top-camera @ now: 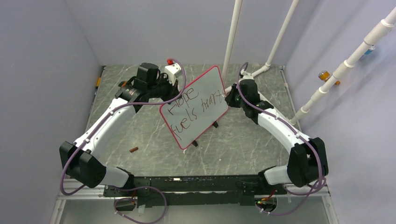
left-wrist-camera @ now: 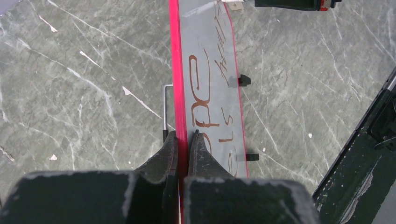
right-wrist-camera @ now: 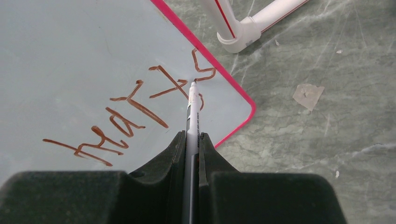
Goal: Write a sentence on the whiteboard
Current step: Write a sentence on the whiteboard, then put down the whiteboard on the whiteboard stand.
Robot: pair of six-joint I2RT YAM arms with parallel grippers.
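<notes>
Over the middle of the grey marbled table (top-camera: pixel 140 135), the whiteboard (top-camera: pixel 208 80) sits turned at a slant between the two arms, with its red-pink frame running corner to corner. I cannot tell whether it rests on the table or is held just clear of it. Across its pale face runs the sentence (top-camera: pixel 187 122) in red-brown marker, two lines reading roughly "Hope fuels hearts".

On one side the left gripper (left-wrist-camera: pixel 183 137) has its fingers pinched tight on the board's frame, one finger on each face. On the other side the right gripper (right-wrist-camera: pixel 192 136) is clamped narrowly around a white marker (right-wrist-camera: pixel 192 112), whose tip meets the board at the last letters, close to the rounded corner.

Two small black feet (left-wrist-camera: pixel 243 80) stick out from the board's near edge. Well apart from all this, a tiny brown piece (top-camera: pixel 133 149) lies on the table near the left arm.
</notes>
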